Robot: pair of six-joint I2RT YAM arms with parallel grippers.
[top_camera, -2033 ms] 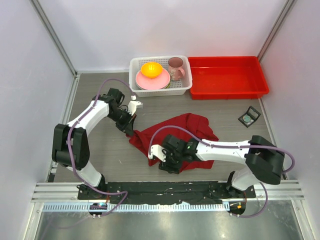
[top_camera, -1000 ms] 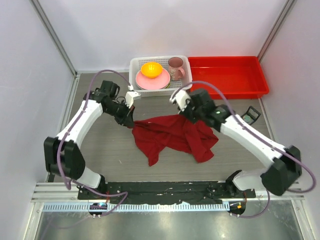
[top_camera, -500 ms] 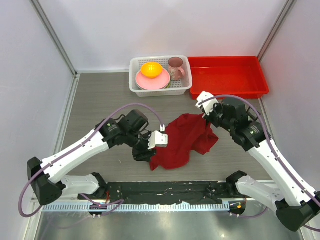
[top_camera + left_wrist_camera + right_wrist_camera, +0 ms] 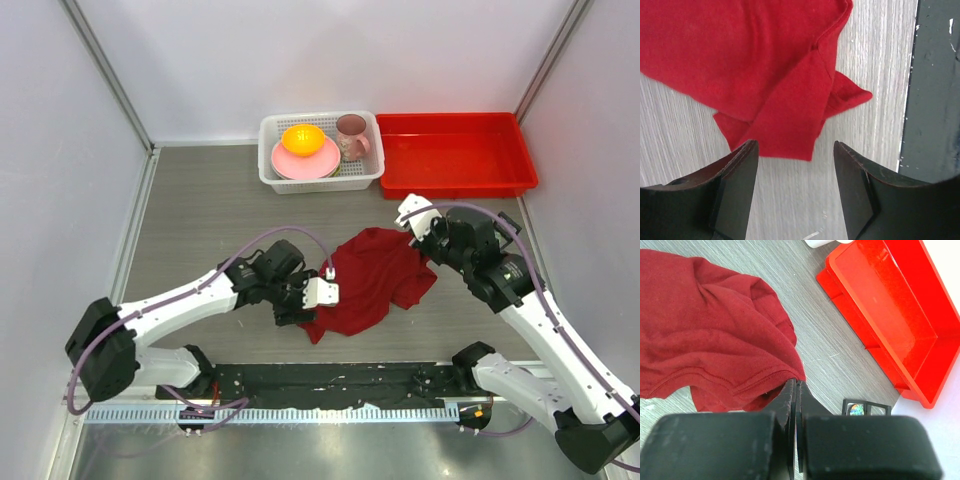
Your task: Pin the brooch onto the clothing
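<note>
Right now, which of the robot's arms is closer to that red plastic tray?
Right. The right fingers pinch the shirt hem on the tray side; the left fingers stand open at the shirt's opposite, near edge.

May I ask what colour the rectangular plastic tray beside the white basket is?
Bright red plastic tray, clearest in top external view.

The clothing [image 4: 370, 280] is soft, matt dark red cloth on a matt grey wood-grain surface [image 4: 200, 210]. The red tray [image 4: 455, 155] at upper right is glossy smooth plastic; the white basket [image 4: 350, 181] is perforated plastic.
</note>
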